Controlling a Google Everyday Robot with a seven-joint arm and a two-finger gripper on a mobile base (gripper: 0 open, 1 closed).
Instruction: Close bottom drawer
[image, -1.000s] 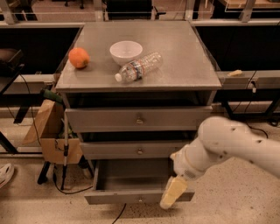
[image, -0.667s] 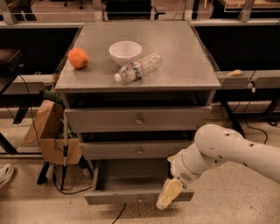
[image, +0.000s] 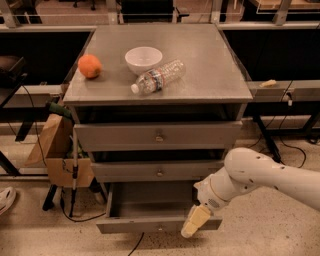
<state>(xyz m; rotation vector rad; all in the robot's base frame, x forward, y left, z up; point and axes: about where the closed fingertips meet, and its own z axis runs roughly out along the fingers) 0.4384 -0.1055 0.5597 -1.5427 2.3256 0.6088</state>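
Note:
The bottom drawer (image: 150, 226) of the grey cabinet stands pulled out, its inside showing and its narrow front near the floor with a small knob (image: 160, 228). My gripper (image: 195, 221) hangs on the white arm at the right end of that drawer front, its cream fingers (image: 193, 224) pointing down over the front's right part. The middle drawer (image: 159, 171) and top drawer (image: 158, 135) above sit pushed in further.
On the cabinet top (image: 210, 70) lie an orange (image: 89, 65), a white bowl (image: 143, 59) and a plastic bottle (image: 158, 77) on its side. A brown cardboard box (image: 52, 145) and a cane stand left of the cabinet. Dark desks and cables flank both sides.
My arm and gripper have moved down, closer over the right end of the bottom drawer front. The drawer stays pulled out.

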